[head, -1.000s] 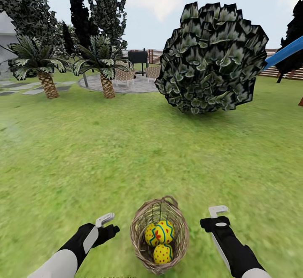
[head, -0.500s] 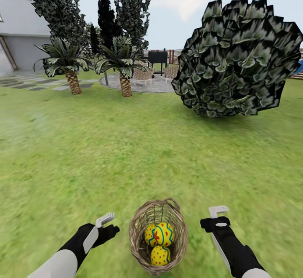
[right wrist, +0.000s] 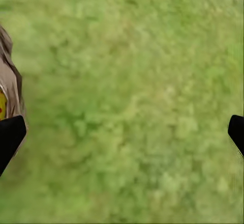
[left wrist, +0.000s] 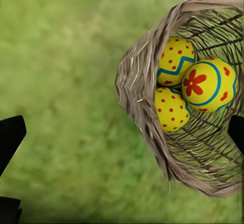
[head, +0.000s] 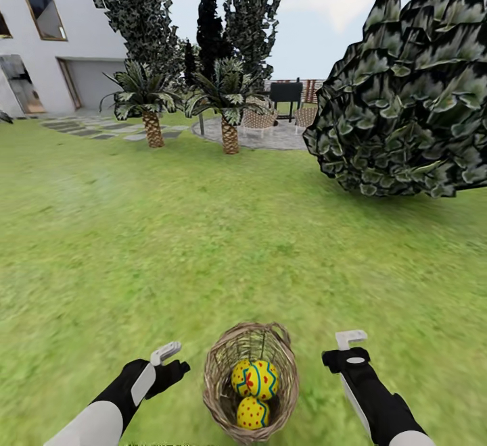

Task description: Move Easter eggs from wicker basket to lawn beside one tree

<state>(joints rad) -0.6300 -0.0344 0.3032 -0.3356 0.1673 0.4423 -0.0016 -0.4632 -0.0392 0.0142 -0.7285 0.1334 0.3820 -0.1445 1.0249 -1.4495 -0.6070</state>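
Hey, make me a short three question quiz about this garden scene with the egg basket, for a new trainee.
1. True or false: all three Easter eggs lie inside the wicker basket.
2. On what does the basket rest? A) lawn B) paving C) table
3. Fill in: the basket sits between the left gripper and the ____ gripper.

Key: 1 true; 2 A, the lawn; 3 right.
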